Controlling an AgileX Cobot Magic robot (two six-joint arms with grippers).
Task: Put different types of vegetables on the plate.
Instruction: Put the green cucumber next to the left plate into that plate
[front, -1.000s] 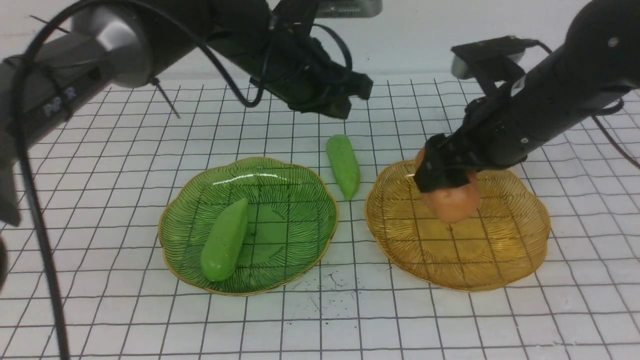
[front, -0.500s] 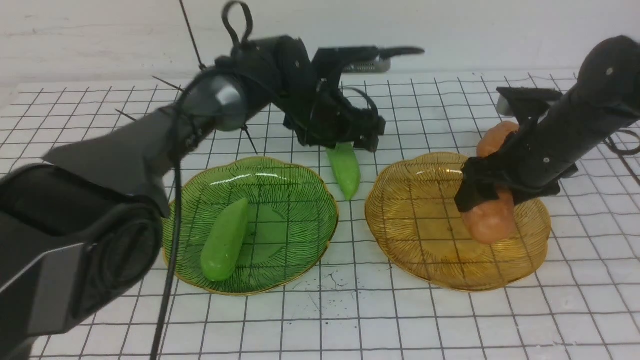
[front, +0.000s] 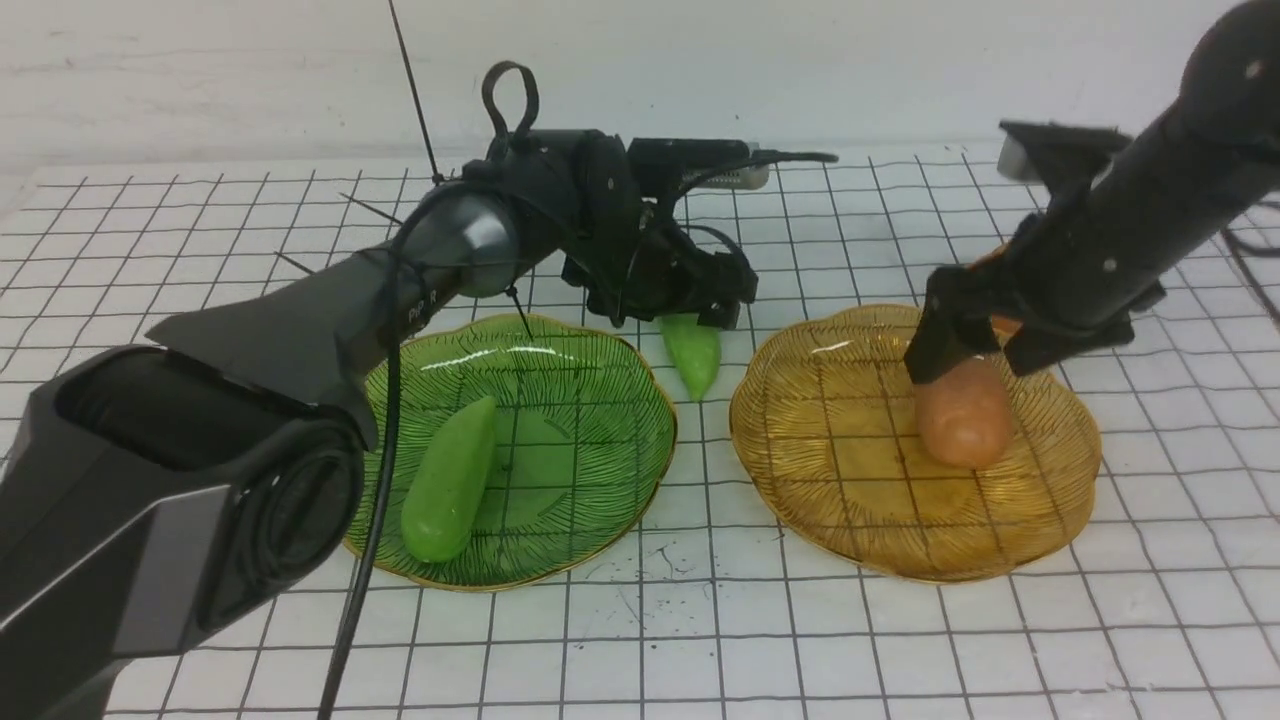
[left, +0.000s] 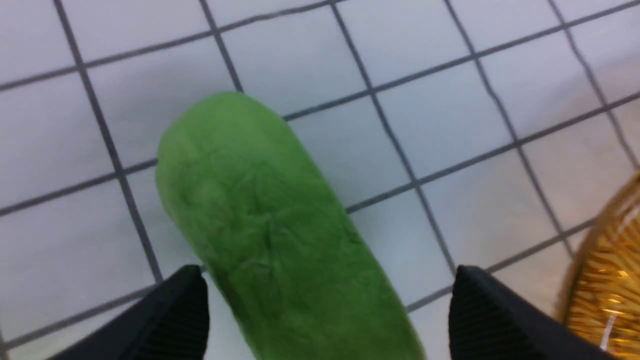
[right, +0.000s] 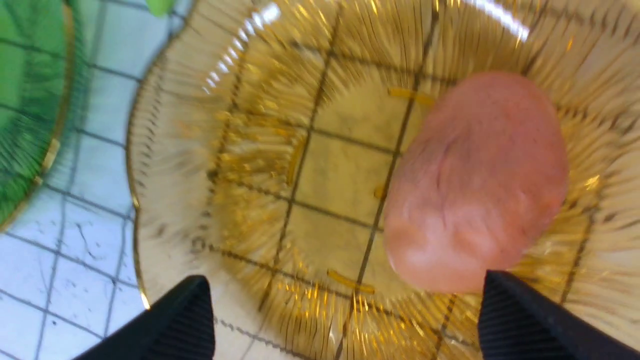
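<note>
Our left claw (front: 680, 312) dropped lower since before; right claw (front: 978, 358) let potato (front: 962, 418) go. Near: one cucumber (front: 447, 485) in green plate (front: 600, 380), potato in yellow plate (front: 820, 470). Farther: second cucumber (front: 692, 352) on counter (front: 640, 640) between plates, our left claw wide around it, not squeezing. Right claw wide above potato. We think about half done.

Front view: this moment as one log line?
left gripper open over light-green cucumber-shaped toy on table | right gripper open above orange-brown potato-like lump in amber plate

White gridded tabletop (front: 900, 650), plain pale wall (front: 200, 80) behind, even light
</note>
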